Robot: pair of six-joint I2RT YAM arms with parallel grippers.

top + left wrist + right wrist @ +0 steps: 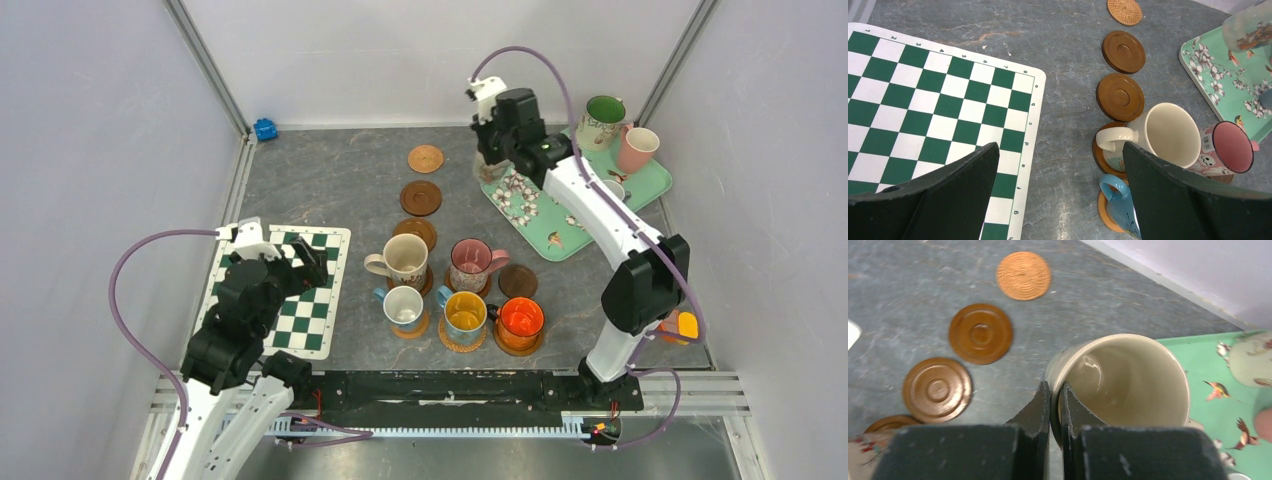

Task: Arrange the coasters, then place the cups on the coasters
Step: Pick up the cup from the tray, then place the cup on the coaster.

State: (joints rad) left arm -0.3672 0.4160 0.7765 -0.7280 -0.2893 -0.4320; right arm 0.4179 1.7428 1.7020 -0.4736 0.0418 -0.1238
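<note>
A grey stone bench carries a green-and-white checkered mat on the left and a mint floral tray at the far right. The left pincer hangs over the mat with its jaws spread wide and nothing between them. The right pincer is pressed together on the wall of a pale cup, one finger inside the rim and one outside. This cup is held above the tray's left edge, near the far coasters, clear of the surface. On the tray stand a green-lined cup and a pink cup. At mid-bench a cream cup and a pink speckled cup each stand on a coaster. Nearer the arms, a small pale-blue cup, a blue cup with a yellow inside and an orange cup do likewise. A column of bare coasters runs away from the cream cup: a near brown coaster, a far brown coaster and a woven coaster. A lone brown coaster lies just right of the pink speckled cup.
</note>
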